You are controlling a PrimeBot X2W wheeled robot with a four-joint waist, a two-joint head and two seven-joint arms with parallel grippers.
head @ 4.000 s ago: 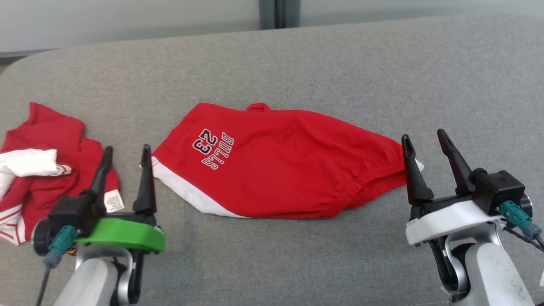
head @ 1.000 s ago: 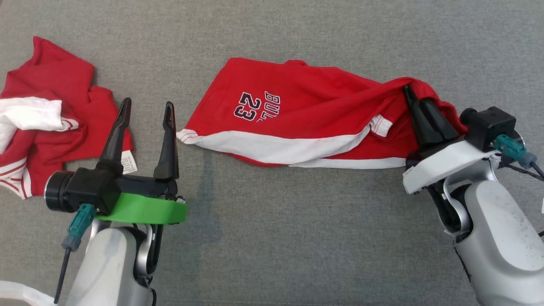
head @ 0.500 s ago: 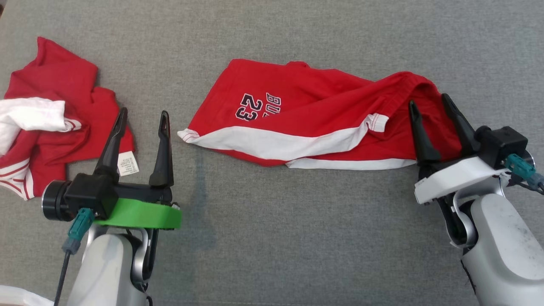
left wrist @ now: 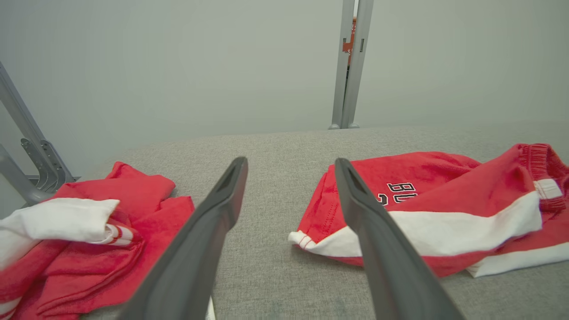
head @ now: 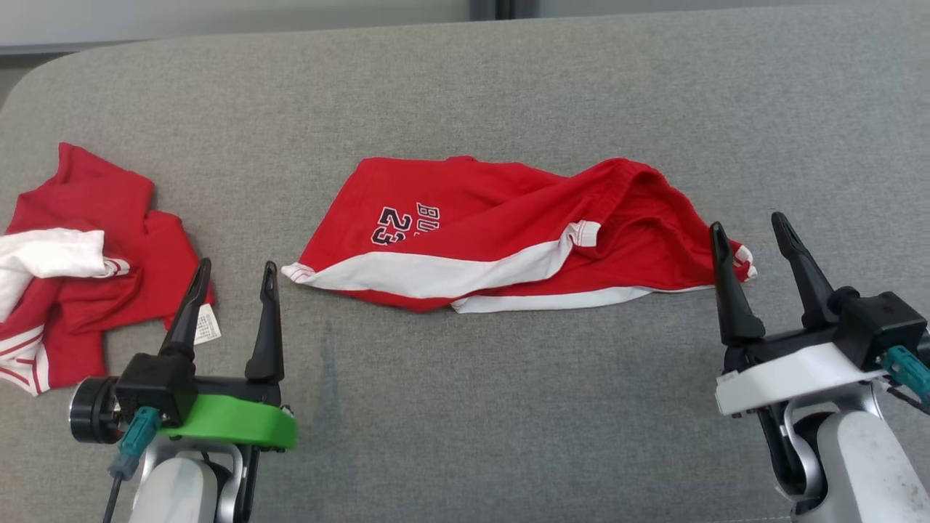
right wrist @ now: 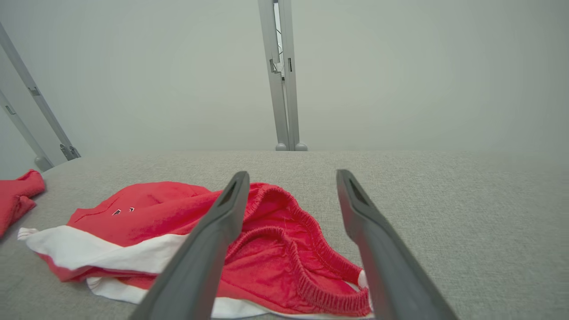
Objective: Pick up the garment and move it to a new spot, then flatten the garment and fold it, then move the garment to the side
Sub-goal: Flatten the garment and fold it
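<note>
Garment (head: 508, 240), red shorts with white trim, lies rumpled mid-table (head: 508, 407), long axis running left to right. The elastic waistband end sits just ahead of the right end effector (head: 747, 221), whose fingers stand apart and empty. The left end effector (head: 237, 263), equally spread, is near the hem corner. The right arm looks nearer.

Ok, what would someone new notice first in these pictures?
The bright red shorts with a white stripe, lying rumpled in the middle of the grey padded surface. Next, a second red and white garment heaped at the far left. The left pincer and right pincer stand open nearer the camera, holding nothing.
</note>
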